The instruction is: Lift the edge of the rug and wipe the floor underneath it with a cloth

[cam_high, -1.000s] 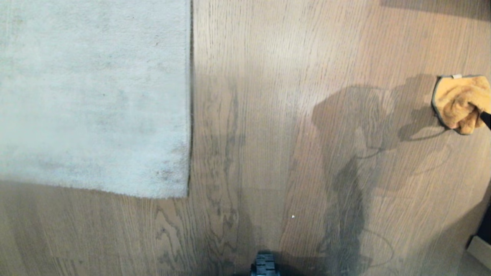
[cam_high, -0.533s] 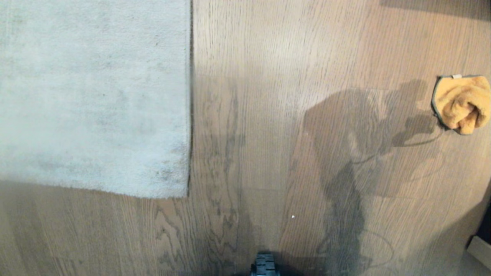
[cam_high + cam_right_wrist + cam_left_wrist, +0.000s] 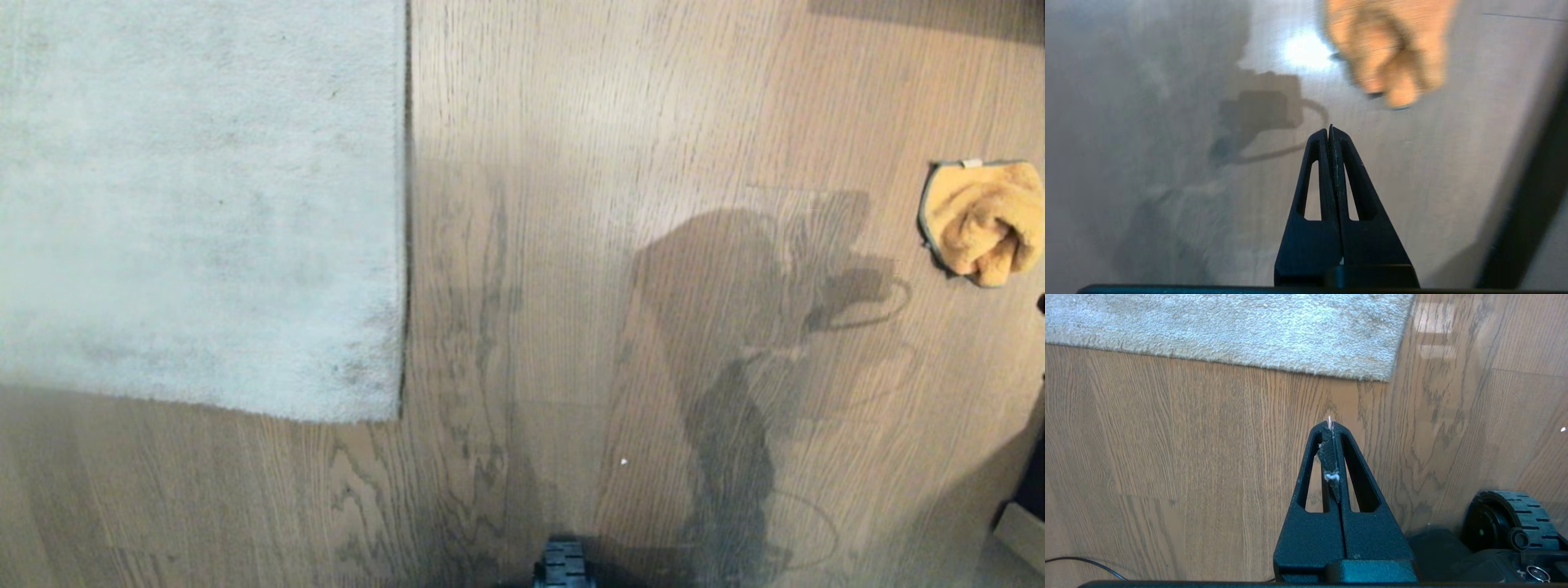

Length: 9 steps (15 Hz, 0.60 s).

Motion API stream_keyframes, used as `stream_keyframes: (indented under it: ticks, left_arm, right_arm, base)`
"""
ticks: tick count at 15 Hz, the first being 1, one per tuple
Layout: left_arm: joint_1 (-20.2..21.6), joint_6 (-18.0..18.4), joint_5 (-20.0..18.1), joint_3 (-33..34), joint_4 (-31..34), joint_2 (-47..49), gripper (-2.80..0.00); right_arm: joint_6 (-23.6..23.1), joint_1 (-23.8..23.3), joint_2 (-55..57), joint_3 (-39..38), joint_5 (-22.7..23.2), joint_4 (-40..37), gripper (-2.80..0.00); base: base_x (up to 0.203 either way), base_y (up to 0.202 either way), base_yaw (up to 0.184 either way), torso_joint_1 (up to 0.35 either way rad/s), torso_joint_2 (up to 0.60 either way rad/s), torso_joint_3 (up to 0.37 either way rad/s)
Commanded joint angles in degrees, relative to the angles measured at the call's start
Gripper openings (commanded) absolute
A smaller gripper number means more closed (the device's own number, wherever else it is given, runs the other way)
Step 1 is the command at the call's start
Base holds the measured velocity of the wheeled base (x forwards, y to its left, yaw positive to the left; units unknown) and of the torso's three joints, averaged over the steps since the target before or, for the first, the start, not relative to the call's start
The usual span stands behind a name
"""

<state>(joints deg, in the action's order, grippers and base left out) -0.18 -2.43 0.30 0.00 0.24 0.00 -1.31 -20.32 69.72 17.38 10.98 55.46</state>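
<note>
- Cloth is seen bunched up on the floor, orange-tan and fuzzy with a dark grey edging and a tiny white tag at its far edge; nothing is gripping it.
- Right gripper is pressed fully together with nothing caught between the fingers, and it's held above the bare planks a bit short of the cloth, which is seen blurred just ahead of the tips and slightly off to one side, not touching.
- A shadow of that arm is thrown on the floor to the other side of the tips.
- Left gripper is also clamped shut; only a scrap of dark fuzz and a white fleck are stuck between the pads, no actual object is held.
- Rug edge is found ahead of the left tips, lying flat on the wood, with the square corner just off to the side of the fingertip line and well apart from them.
- From the head camera, the rug edge is seen flat, far across the floor from the cloth.
- A black base wheel is visible low beside the left gripper.
</note>
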Motion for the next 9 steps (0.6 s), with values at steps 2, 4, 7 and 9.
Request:
stream_keyframes:
  ticks: [2, 4, 7, 9]
  left_arm:
    - [0.0, 0.0, 0.0, 0.0, 0.0, 0.0, -2.80]
    - [0.0, 0.0, 0.0, 0.0, 0.0, 0.0, -2.80]
    - [0.0, 0.0, 0.0, 0.0, 0.0, 0.0, -2.80]
    - [0.0, 0.0, 0.0, 0.0, 0.0, 0.0, -2.80]
  right_arm:
    - [-1.3, 8.7, -6.5, -4.6, -0.3, -0.7, -2.80]
    - [-2.6, 12.2, -12.1, -7.9, -0.5, -4.0, -2.80]
    - [-3.3, 16.0, -19.6, -10.6, -2.1, -9.4, -2.80]
    - [-4.3, 17.3, -26.3, -12.7, -2.6, -13.7, -2.80]
  base:
    - [0.000, 0.000, 0.000, 0.000, 0.00, 0.000]
    - [0.000, 0.000, 0.000, 0.000, 0.00, 0.000]
    - [0.000, 0.000, 0.000, 0.000, 0.00, 0.000]
    - [0.000, 0.000, 0.000, 0.000, 0.00, 0.000]
